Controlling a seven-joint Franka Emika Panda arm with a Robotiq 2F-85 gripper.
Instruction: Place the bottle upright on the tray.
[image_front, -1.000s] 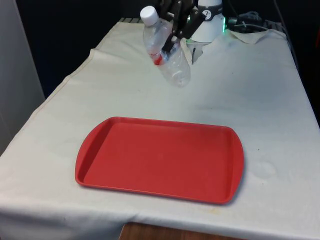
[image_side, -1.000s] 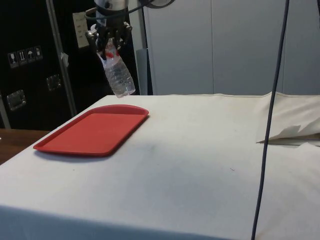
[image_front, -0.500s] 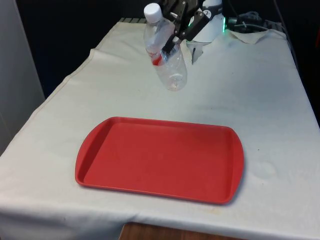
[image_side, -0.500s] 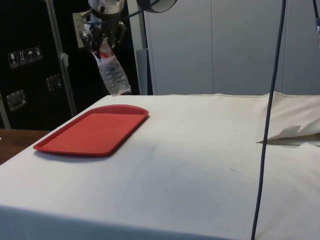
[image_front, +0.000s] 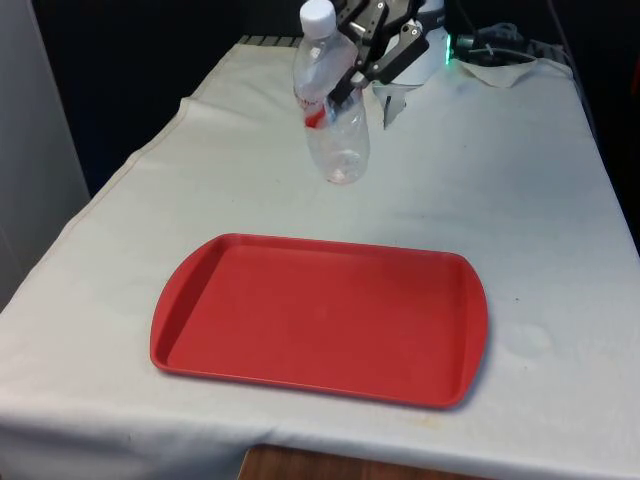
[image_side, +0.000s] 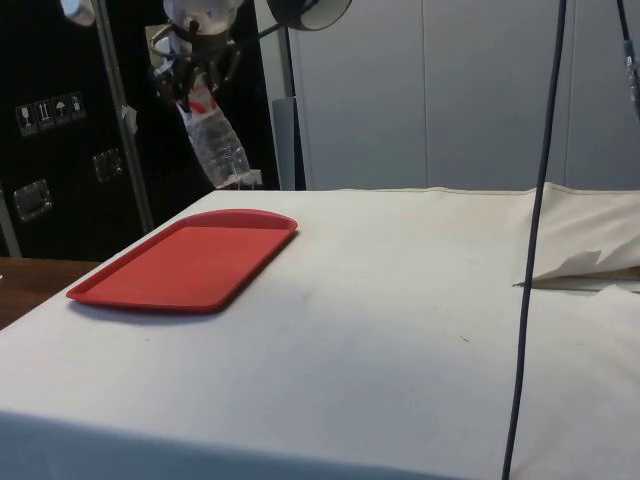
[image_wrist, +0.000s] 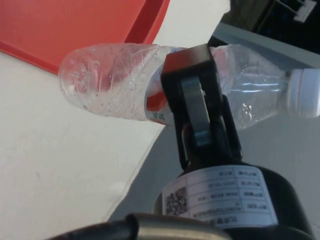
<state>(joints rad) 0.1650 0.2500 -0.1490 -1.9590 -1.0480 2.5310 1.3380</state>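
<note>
My gripper (image_front: 345, 88) clamps a clear bottle (image_front: 332, 105) mid-body, tilted above the table beyond the red tray (image_front: 320, 317); I should level it before lowering.

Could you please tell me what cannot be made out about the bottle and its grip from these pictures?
- The second finger: in the wrist view, the bottle hides it behind the near finger.
- The label under the end effector: the fingers cover most of it in the front view; its print is too small to read.
- Whether the bottle holds any liquid: unclear in the side view.
- The tray: cut off by the wrist picture's edge.
</note>
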